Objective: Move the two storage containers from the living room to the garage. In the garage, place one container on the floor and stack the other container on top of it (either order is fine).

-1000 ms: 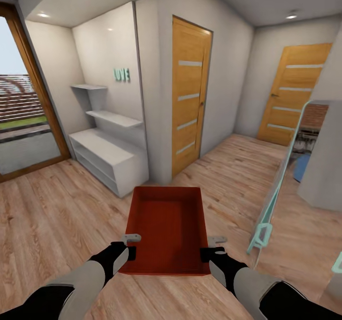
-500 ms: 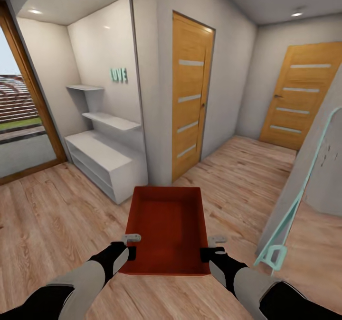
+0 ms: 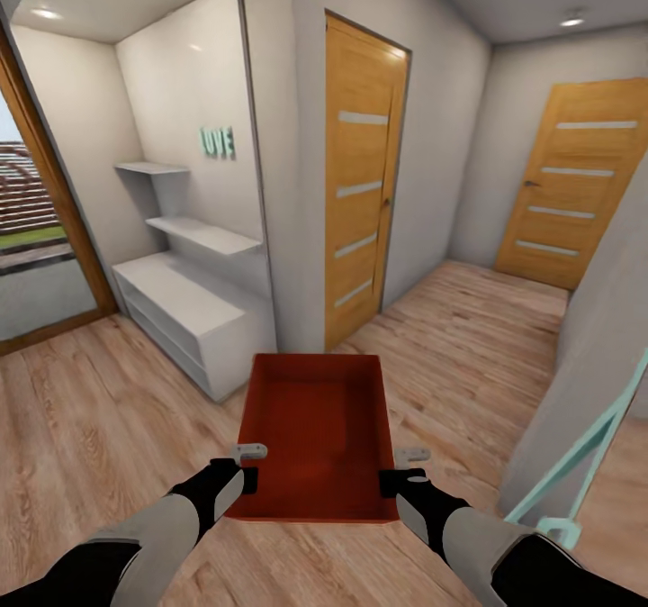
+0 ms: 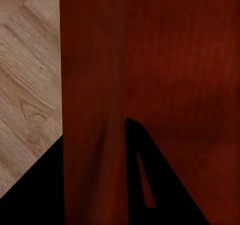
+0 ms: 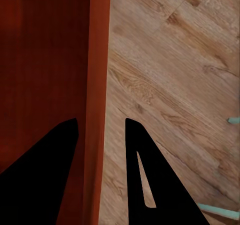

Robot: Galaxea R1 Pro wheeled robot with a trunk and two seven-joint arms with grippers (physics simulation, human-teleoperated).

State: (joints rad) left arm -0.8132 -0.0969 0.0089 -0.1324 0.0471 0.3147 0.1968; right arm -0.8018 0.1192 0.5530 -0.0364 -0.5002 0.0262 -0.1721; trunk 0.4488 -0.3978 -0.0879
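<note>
One red-orange open-top storage container (image 3: 315, 422) hangs level in front of me, above a light wood-plank floor. My left gripper (image 3: 248, 463) is shut on its left wall near the close corner. My right gripper (image 3: 407, 468) is shut on the right wall opposite. In the left wrist view the red wall (image 4: 90, 75) runs between the dark fingers of the left gripper (image 4: 95, 130). In the right wrist view the container's rim (image 5: 98, 55) sits pinched in the right gripper (image 5: 101, 120), with plank floor beside it. The container is empty.
A honey-wood door with frosted strips (image 3: 362, 184) stands straight ahead, and a second one (image 3: 576, 188) at the far right of the hallway. A white shelf unit (image 3: 193, 310) fills the alcove at left, by a glass door (image 3: 36, 247). A mint-framed panel (image 3: 585, 449) leans at right.
The whole view has shifted as the camera moved: the doors and shelf unit look nearer, and the mint-framed panel has slid toward the lower right. The container and both grippers keep the same hold.
</note>
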